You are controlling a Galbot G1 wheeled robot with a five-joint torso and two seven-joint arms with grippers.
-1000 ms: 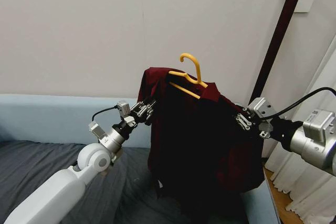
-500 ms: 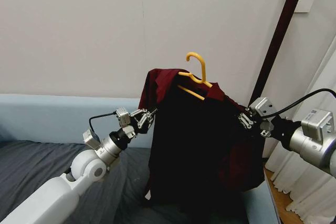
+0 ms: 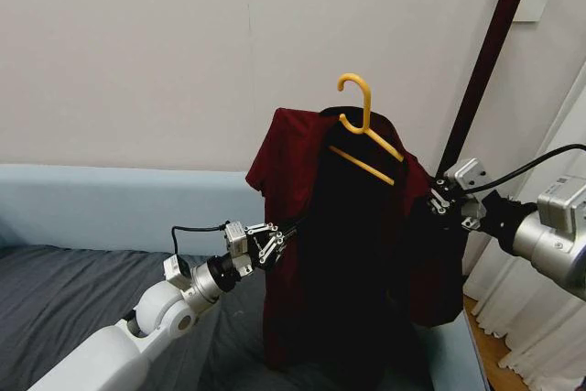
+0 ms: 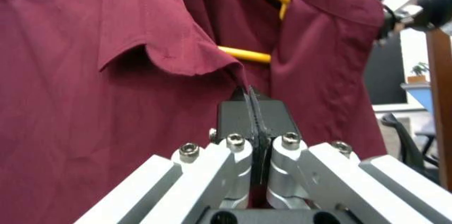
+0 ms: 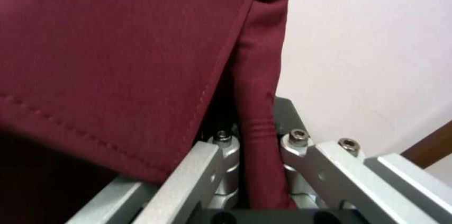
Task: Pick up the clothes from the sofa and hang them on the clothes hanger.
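Two holds on dark red fabric shirt (image 3: 286, 167), draped on yellow plastic hanger (image 3: 367, 131), high above pale blue sofa (image 3: 92, 200). Left gripper (image 3: 275, 246) jaws clenched on front edge under collar. Right gripper (image 3: 438, 203) jaws clenched on sleeve seam. Advice: hook upright, cloth untwisted, toward dark wooden rack post (image 3: 485, 61).

Lt-blue sofa (image 3: 92, 212) — dk grey seat (image 3: 55, 295).
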